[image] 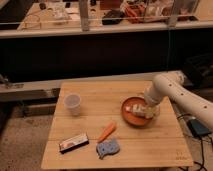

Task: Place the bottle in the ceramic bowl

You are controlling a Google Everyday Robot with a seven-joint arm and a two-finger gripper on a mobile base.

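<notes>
The orange-brown ceramic bowl (128, 117) sits on the right half of the wooden table (90, 131). The small white bottle (135, 109) lies on its side inside the bowl, cap toward the left. My gripper (145, 111) hangs down from the white arm (172, 91) over the bowl's right side, right at the bottle's base end. The gripper covers the bowl's right part.
A translucent white cup (73, 104) stands at the left. An orange carrot (106, 132), a blue sponge-like item (108, 148) and a dark flat packet (73, 142) lie near the front edge. A dark counter and railing run behind the table.
</notes>
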